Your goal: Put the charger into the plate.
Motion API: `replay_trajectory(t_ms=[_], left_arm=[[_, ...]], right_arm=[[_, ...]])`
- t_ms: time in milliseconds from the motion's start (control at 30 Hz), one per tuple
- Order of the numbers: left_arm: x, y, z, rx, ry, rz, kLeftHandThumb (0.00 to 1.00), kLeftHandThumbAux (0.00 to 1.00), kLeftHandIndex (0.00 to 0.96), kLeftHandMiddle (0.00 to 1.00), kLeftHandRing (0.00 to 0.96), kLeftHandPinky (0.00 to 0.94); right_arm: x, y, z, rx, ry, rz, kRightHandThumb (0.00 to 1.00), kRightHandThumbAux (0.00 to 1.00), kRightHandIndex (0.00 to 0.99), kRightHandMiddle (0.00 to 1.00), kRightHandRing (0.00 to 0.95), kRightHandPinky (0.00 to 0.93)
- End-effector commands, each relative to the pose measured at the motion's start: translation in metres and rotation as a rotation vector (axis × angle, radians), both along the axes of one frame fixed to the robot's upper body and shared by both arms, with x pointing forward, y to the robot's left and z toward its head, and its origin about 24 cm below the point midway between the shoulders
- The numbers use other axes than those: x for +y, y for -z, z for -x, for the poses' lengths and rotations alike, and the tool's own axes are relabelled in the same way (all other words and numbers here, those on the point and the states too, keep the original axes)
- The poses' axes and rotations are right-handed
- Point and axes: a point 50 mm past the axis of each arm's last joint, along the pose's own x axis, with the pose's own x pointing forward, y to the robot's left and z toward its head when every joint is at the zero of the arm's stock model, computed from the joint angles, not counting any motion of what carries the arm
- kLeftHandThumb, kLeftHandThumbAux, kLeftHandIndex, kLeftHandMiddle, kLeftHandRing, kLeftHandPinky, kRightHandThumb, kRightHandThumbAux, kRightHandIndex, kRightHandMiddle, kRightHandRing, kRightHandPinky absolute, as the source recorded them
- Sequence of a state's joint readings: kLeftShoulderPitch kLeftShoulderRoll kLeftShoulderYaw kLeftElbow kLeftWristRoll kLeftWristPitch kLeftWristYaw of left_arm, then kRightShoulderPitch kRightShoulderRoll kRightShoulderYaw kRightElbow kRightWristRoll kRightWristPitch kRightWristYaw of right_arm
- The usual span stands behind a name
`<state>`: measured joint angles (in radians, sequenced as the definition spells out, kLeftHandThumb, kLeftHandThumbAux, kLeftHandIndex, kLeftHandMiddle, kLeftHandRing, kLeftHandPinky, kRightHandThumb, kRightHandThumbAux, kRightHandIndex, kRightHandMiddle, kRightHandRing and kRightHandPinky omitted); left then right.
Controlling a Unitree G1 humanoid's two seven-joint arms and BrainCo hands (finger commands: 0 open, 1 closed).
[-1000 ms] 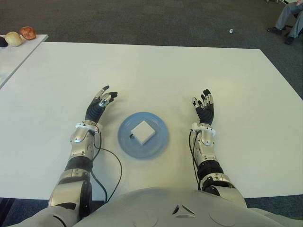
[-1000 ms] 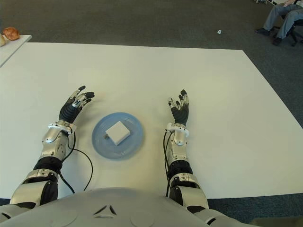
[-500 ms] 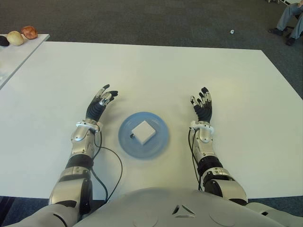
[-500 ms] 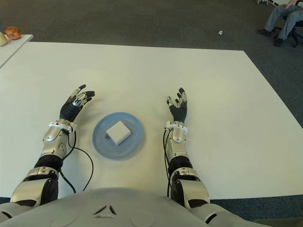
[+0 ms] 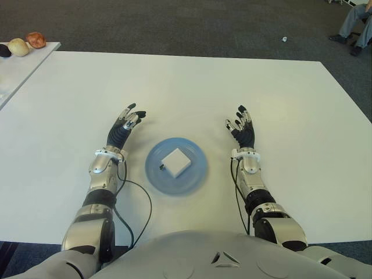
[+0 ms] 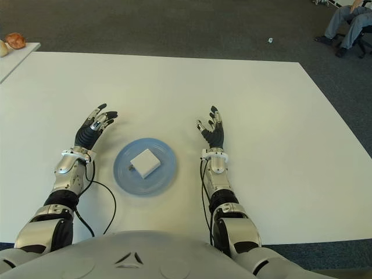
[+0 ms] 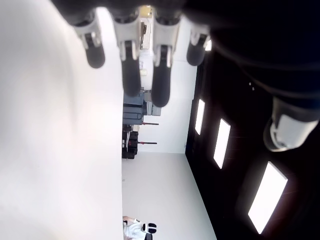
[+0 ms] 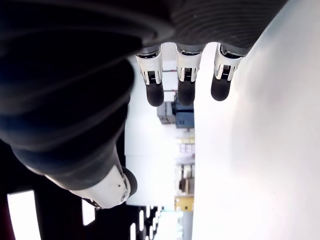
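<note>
The white square charger (image 5: 175, 161) lies flat in the middle of the round blue plate (image 5: 192, 177) on the white table (image 5: 186, 87). My left hand (image 5: 125, 125) shows to the left of the plate, fingers spread and holding nothing. On the plate's right side my right hand (image 5: 241, 128) is open too, its fingers extended and empty. Both wrist views show straight fingers (image 7: 125, 65) (image 8: 185, 80) with nothing between them.
A black cable (image 5: 136, 203) loops on the table by my left forearm. A side table (image 5: 17, 64) at the far left carries some round objects (image 5: 26, 43). A seated person's legs (image 5: 357, 23) show at the far right on dark carpet.
My right hand has shifted a little left toward the plate and turned slightly. The left hand, plate and charger have stayed in place.
</note>
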<state>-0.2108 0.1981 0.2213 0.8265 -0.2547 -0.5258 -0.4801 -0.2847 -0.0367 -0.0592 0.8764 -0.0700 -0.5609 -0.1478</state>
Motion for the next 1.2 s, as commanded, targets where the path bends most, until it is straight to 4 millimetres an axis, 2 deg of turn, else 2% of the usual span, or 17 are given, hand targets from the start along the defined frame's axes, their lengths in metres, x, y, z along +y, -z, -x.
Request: replay_trajectory(t_ms=[33,567,1200], left_arm=[[-0.0041,0.0022,-0.0008,0.007,0.005,0.011,0.000,0.453,0.083,0.255,0.207,0.103],[-0.0069,0.0042,0.0001,0.011,0.006,0.008,0.000,0.462,0.075,0.241,0.189,0.064],[-0.0086,0.0068,0.0017,0.021,-0.005,0.017,0.000,0.466,0.077,0.260,0.204,0.077]], right_arm=[[-0.0024,0.0285,0.0171,0.209,-0.073,0.043,0.006,0.840,0.060,0.050,0.038,0.070],[0.0020,0.0266,0.0110,0.320,-0.163,0.091,0.003,0.819,0.010,0.001,0.000,0.030],[0.0029,0.0203,0.0125,0.306,-0.167,0.093,0.001,0.850,0.001,0.000,0.000,0.051]])
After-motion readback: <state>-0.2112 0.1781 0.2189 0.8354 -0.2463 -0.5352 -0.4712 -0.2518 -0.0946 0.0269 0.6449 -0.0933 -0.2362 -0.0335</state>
